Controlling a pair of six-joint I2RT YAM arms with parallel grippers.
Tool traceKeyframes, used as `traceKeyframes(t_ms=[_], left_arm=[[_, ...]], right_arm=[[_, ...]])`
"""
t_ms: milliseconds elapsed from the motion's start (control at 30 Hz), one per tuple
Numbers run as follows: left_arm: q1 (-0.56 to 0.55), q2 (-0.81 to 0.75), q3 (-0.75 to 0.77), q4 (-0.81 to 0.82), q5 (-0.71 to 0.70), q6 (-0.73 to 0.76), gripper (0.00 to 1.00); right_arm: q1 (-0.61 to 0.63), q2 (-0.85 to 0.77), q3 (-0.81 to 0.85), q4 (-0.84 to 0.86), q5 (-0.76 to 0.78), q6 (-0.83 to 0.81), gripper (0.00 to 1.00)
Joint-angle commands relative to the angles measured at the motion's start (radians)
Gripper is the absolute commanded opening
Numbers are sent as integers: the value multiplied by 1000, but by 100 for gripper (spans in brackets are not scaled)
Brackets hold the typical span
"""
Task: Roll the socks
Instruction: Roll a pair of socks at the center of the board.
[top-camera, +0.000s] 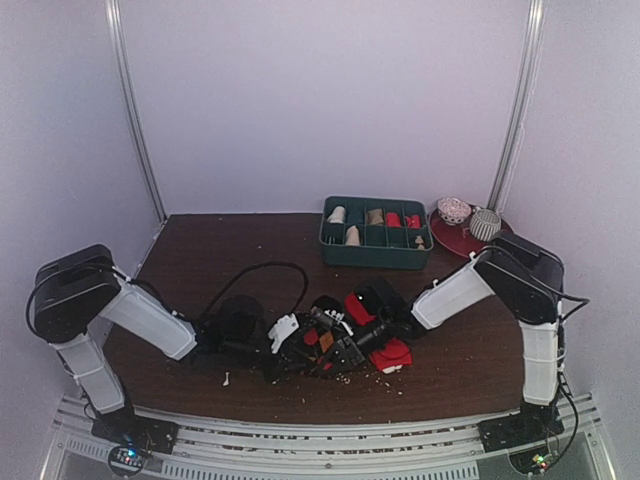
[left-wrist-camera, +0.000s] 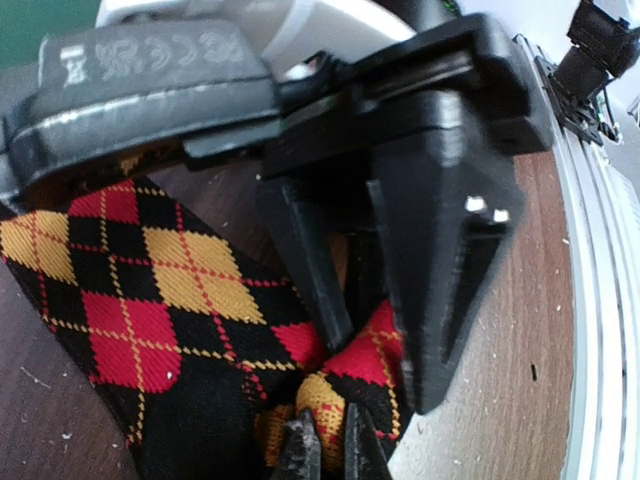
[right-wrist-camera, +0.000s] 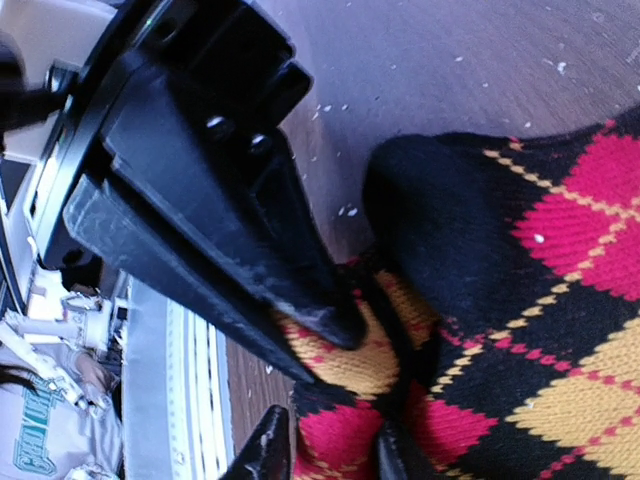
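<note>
The black sock with orange-and-red argyle diamonds (top-camera: 325, 338) lies bunched at the front middle of the table, between both arms. My left gripper (top-camera: 305, 345) and right gripper (top-camera: 347, 345) meet over it. In the left wrist view my left gripper (left-wrist-camera: 332, 445) is pinched on a raised fold of the argyle sock (left-wrist-camera: 150, 300), and the right gripper (left-wrist-camera: 385, 375) straddles the same fold. In the right wrist view my right gripper (right-wrist-camera: 330, 455) holds argyle fabric (right-wrist-camera: 540, 300), with the left gripper (right-wrist-camera: 325, 350) clamped beside it. The plain red sock (top-camera: 392, 352) lies under the right arm.
A green divided tray (top-camera: 375, 260) with beige and red rolled bundles stands at the back. A red plate (top-camera: 448, 238) with patterned balls is at the back right. A black cable (top-camera: 270, 268) loops over the table. Crumbs lie near the front rail (top-camera: 330, 430).
</note>
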Motion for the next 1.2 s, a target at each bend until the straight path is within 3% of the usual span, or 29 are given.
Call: traceKeyframes(t_ms=[0,67,200,233,400,533,1167], left_arm=[[-4,70,75,-225,-59,-113,0],[3,87,97,-315,-75,-176,0],[41,104,101,-406,-6,-294,0],[45,105,101,-421,11,-311,0],[54,112,141,-528,37,-336,0],[62,122,165,-575,47,-337,0],[64,125,170,-596,57,-316,0]], right_arm=[[14,-11,-66,-247,183,-60,35],[13,-96,-88,-189,214,-69,44],[20,-289,-202,-6,317,-90,48],[29,-338,-238,40,361,-114,53],[210,-519,-348,70,727,-456,58],[343,-547,-402,174,976,-624,61],[353,-307,-277,154,1039,-745,59]])
